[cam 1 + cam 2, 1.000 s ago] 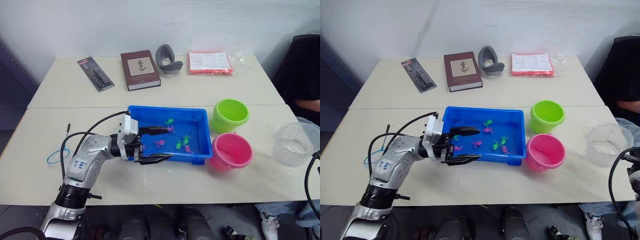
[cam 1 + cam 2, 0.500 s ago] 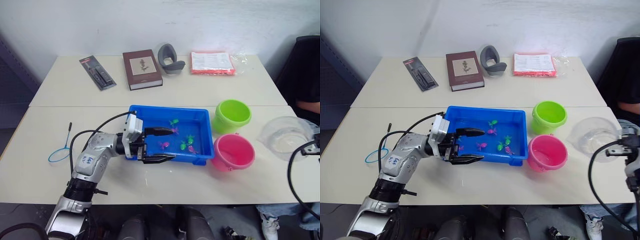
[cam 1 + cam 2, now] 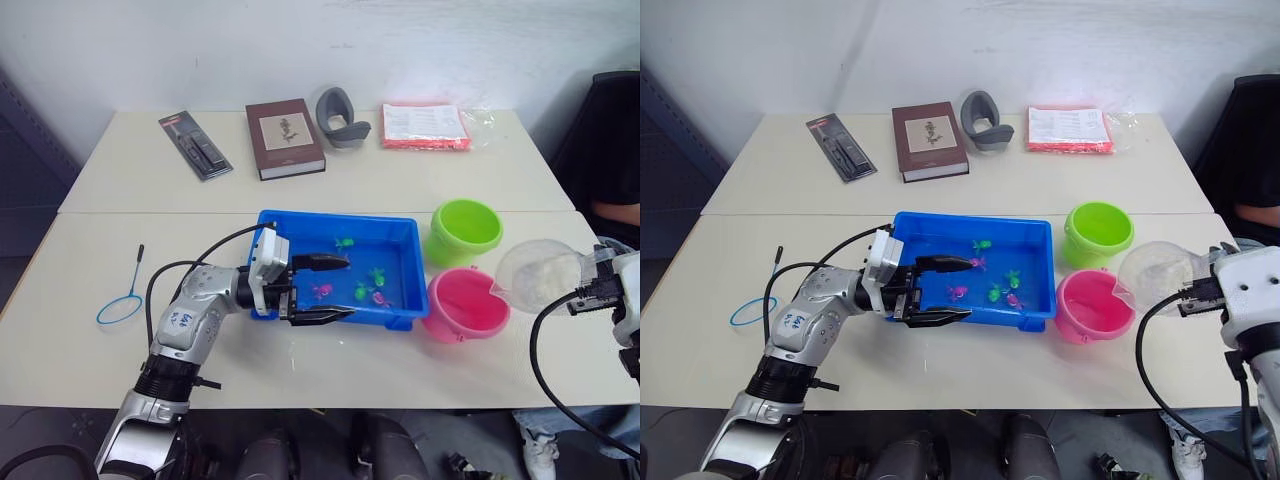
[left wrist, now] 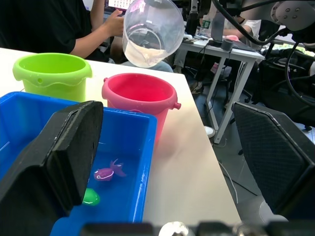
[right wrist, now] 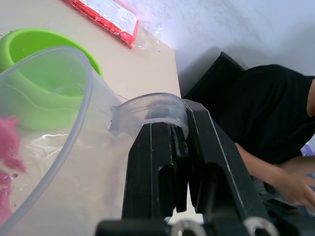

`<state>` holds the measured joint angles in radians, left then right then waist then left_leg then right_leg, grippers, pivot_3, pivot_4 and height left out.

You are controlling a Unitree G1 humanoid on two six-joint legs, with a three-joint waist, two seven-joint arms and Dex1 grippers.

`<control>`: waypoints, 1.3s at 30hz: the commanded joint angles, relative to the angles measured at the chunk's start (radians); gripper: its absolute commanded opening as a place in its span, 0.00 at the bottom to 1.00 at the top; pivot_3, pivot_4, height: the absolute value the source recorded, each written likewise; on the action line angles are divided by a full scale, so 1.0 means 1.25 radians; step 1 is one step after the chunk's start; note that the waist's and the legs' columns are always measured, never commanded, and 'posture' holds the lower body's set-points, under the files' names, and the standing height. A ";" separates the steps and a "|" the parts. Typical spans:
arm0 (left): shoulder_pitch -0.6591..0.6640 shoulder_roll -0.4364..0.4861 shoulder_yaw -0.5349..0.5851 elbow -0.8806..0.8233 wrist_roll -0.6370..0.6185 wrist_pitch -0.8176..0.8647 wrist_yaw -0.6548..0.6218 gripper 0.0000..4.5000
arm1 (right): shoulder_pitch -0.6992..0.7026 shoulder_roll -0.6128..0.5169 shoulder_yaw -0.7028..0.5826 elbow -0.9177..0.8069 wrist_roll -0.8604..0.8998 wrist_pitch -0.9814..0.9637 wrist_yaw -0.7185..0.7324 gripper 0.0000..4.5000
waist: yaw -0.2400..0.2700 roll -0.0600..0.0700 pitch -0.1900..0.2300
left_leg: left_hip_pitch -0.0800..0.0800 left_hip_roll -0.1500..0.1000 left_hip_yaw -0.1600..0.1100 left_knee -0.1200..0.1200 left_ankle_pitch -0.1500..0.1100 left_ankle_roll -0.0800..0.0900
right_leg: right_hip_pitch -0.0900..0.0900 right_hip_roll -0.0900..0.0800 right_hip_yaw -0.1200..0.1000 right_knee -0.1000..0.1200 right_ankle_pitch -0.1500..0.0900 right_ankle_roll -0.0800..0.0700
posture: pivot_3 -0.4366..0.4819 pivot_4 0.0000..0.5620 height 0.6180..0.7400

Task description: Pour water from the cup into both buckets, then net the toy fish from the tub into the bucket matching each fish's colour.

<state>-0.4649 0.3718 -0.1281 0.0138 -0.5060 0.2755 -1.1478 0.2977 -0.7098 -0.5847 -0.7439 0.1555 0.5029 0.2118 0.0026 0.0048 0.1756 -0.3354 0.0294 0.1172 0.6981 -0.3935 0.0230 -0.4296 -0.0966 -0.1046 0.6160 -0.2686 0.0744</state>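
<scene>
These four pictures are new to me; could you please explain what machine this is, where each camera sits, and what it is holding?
It is a two-armed humanoid robot. Two pictures come from its head, looking down at a table; the other two from cameras on its wrists. The right end effector is shut on the handle of a clear cup, tilted toward the pink bucket. The left end effector is open at the blue tub, which holds small toy fish. A green bucket stands beside the tub, and a small net lies nearby.

Office/lab, desks (image 4: 231, 46), seated person (image 4: 54, 24), cables
</scene>
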 commanded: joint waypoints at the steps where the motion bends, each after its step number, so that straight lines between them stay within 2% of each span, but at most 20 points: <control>1: 0.001 0.001 0.009 -0.024 0.001 -0.012 0.003 1.00 | -0.004 -0.018 0.007 -0.005 -0.071 -0.051 0.014 0.01 | -0.001 0.000 0.000 | 0.000 0.000 0.000 0.000 0.000 0.000 | 0.000 0.000 0.000 0.000 0.000 0.000 | 0.48 0.27 1.00; 9: 0.011 -0.002 0.009 -0.038 0.002 -0.013 0.022 1.00 | -0.001 -0.005 0.050 0.033 -0.211 -0.173 0.023 0.01 | 0.000 0.000 0.000 | 0.000 0.000 0.000 0.000 0.000 0.000 | 0.000 0.000 0.000 0.000 0.000 0.000 | 0.48 0.27 1.00; 17: 0.013 -0.002 0.009 -0.038 0.004 -0.018 0.029 1.00 | -0.015 0.016 0.064 0.055 -0.275 -0.235 0.029 0.01 | -0.001 0.000 0.000 | 0.000 0.000 0.000 0.000 0.000 0.000 | 0.000 0.000 0.000 0.000 0.000 0.000 | 0.48 0.27 1.00; 35: 0.016 -0.009 0.022 -0.031 -0.006 -0.021 0.042 1.00 | -0.046 0.065 0.064 0.041 -0.293 -0.222 0.061 0.01 | -0.001 0.000 0.000 | 0.000 0.000 0.000 0.000 0.000 0.000 | 0.000 0.000 0.000 0.000 0.000 0.000 | 0.48 0.27 1.00; 39: 0.016 -0.006 0.029 -0.027 -0.007 -0.018 0.042 1.00 | -0.064 0.108 0.051 0.010 -0.240 -0.152 0.071 0.01 | -0.001 0.000 0.000 | 0.000 0.000 0.000 0.000 0.000 0.000 | 0.000 0.000 0.000 0.000 0.000 0.000 | 0.48 0.27 1.00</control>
<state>-0.4484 0.3647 -0.1125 0.0072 -0.5002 0.2591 -1.0955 0.2304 -0.5876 -0.4802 -0.6736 -0.1760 0.2832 0.3015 0.0012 0.0042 0.1759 -0.3350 0.0298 0.1173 0.6984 -0.3933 0.0229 -0.4295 -0.0965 -0.1048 0.6166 -0.2686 0.0744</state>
